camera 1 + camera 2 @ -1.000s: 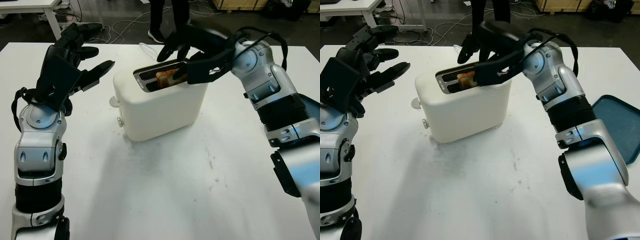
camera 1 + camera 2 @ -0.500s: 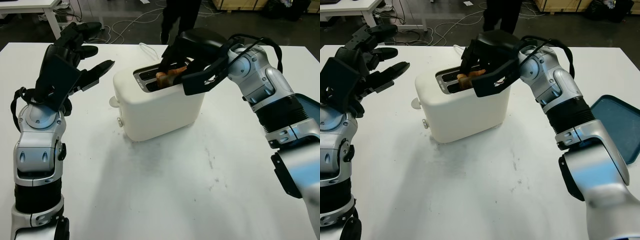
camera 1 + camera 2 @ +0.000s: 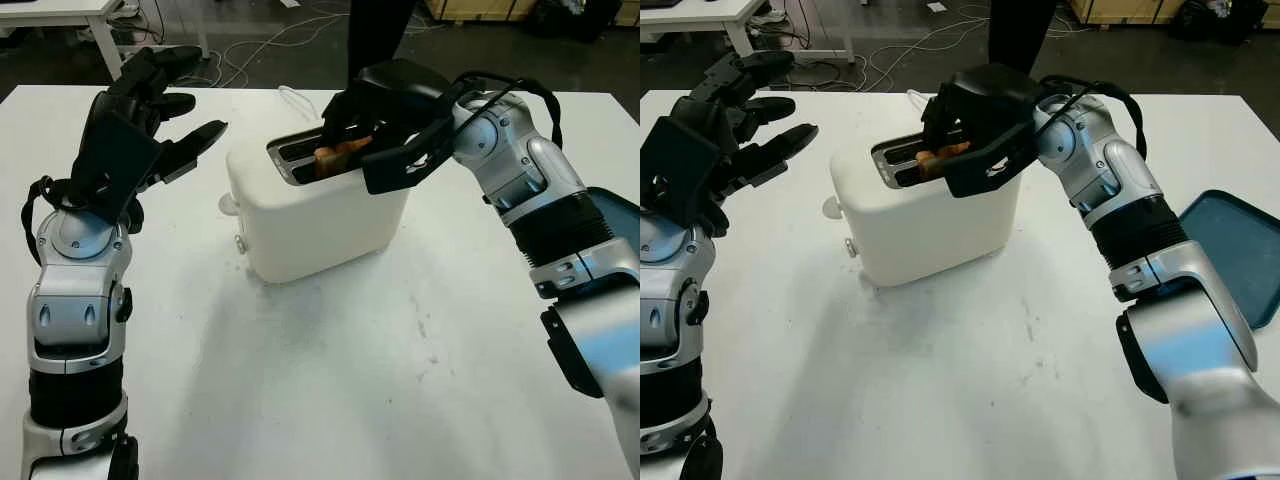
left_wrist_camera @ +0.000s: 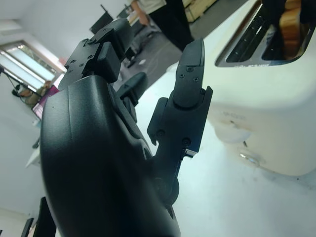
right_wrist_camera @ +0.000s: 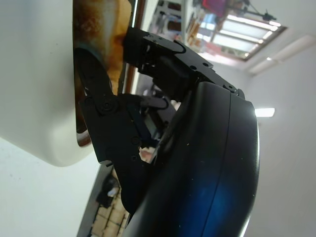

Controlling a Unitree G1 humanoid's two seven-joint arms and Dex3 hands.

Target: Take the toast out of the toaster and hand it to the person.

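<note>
A white toaster stands in the middle of the white table. A slice of browned toast sticks up from its nearer slot. My right hand is over the toaster's top, its black fingers closed around the toast. My left hand is raised to the left of the toaster, open and holding nothing; the left wrist view shows its fingers apart from the toaster. A person's dark legs stand beyond the table's far edge.
A blue tray lies at the table's right edge. Cables run over the floor behind the table, and a white desk stands at the far left.
My right hand has come down onto the toaster's top and closed on the toast. The person behind the table has stepped to the right. My left hand has not moved.
</note>
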